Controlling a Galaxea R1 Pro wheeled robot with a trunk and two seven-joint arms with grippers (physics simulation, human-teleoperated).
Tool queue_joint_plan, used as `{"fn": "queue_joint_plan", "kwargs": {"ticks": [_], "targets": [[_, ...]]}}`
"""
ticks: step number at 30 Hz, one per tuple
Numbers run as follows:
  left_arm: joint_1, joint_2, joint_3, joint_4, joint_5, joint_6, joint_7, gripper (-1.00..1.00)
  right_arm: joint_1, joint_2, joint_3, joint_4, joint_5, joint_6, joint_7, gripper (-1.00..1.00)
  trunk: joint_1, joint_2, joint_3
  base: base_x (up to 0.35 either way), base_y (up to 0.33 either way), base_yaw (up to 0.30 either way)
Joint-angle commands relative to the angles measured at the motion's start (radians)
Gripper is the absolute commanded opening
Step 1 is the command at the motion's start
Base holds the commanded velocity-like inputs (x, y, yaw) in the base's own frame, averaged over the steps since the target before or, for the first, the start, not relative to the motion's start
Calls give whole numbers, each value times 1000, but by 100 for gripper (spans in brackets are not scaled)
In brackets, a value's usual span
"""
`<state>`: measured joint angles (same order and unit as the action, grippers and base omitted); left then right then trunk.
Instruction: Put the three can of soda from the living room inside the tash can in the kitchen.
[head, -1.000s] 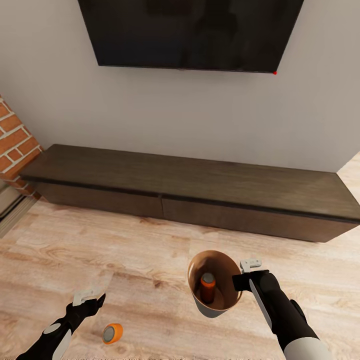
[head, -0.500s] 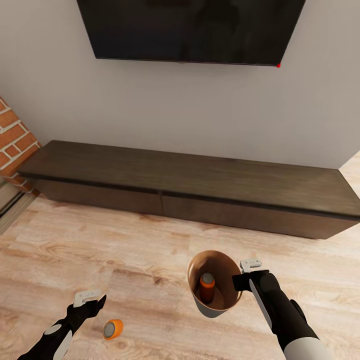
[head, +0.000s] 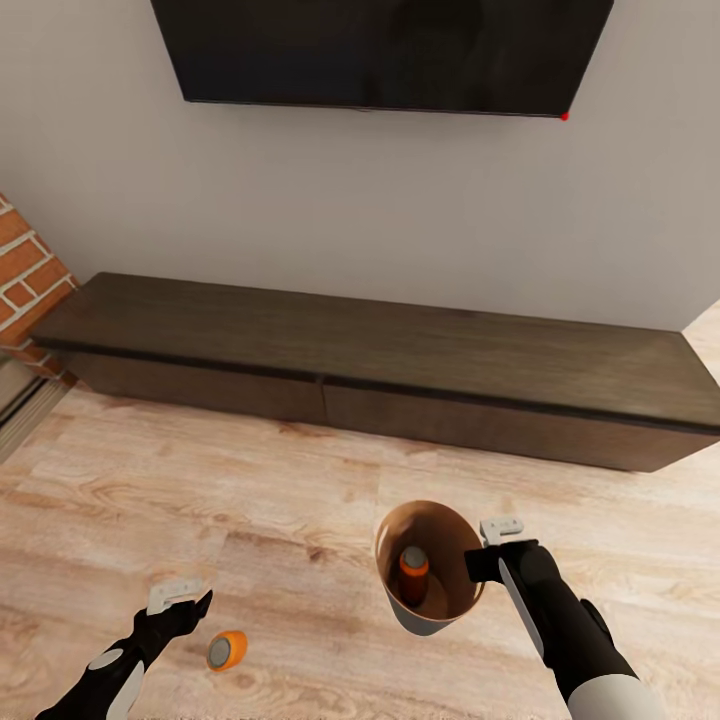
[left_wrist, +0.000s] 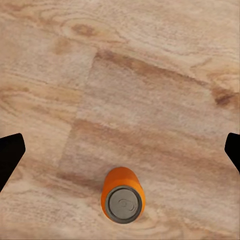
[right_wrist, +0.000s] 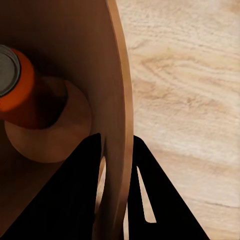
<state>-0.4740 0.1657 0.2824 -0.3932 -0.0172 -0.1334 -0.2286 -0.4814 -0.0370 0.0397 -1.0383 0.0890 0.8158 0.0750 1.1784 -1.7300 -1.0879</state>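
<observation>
My right gripper (head: 478, 560) is shut on the rim of the trash can (head: 446, 612), holding the light grey, copper-lined bin above the wood floor. An orange soda can (head: 414, 573) stands inside it, also seen as the orange can (right_wrist: 12, 90) behind the bin wall (right_wrist: 117, 125) pinched between my right fingers (right_wrist: 150, 200). A second orange soda can (head: 227, 650) stands upright on the floor, just right of my left gripper (head: 185, 603), which hangs open above the can (left_wrist: 122, 196). The blue can is out of view.
A long, low dark wood TV cabinet (head: 380, 370) runs along the grey wall ahead, under a wall TV (head: 380, 50). The brick fireplace (head: 25, 270) edges in at the left. Light wood plank floor (head: 300, 500) spreads between me and the cabinet.
The whole view has shifted: the cabinet and TV sit higher and nearer, so the camera moved forward. The floor can has not moved. Both arms keep their pose.
</observation>
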Motion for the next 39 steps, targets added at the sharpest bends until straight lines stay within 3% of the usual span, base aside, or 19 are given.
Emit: {"fn": "queue_joint_plan", "kwargs": {"ticks": [1,35,39], "targets": [[0,0,0,0,0,0,0,100,0,0,0,0,-14,0,5,-100,0,0,-2,0,0,0],[0,0,-3,-1,0,-2,0,100,0,0,0,-2,-14,0,5,-100,0,0,-6,-27,0,0],[0,0,-3,-1,1,-2,0,100,0,0,0,-9,-15,0,5,-100,15,-28,-19,0,0,0]]}}
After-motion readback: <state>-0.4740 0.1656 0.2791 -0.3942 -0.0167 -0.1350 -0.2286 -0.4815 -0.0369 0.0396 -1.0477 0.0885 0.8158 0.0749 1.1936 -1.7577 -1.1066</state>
